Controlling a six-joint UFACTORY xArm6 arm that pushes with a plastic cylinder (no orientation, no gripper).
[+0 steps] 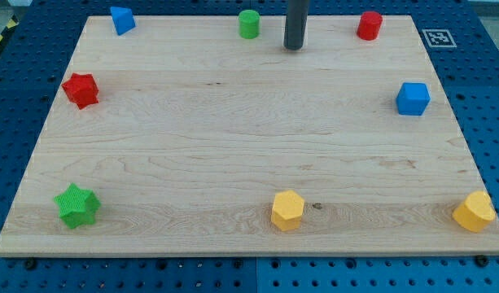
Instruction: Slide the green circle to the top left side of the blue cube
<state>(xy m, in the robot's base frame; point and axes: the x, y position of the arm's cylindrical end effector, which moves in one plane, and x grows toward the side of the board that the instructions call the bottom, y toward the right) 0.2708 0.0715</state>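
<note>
The green circle (248,24) is a small green cylinder near the board's top edge, a little left of centre. The blue cube (413,98) sits near the view's right edge, in the upper half. My rod comes down from the view's top, and my tip (293,47) rests on the board just right of the green circle and slightly below it, with a small gap between them. The blue cube is far to the right of both.
A wooden board (233,146) lies on a blue pegboard table. On it are a blue block (122,19) at top left, a red cylinder (369,25) at top right, a red star (80,89), a green star (76,206), and two yellow blocks (287,210) (474,212).
</note>
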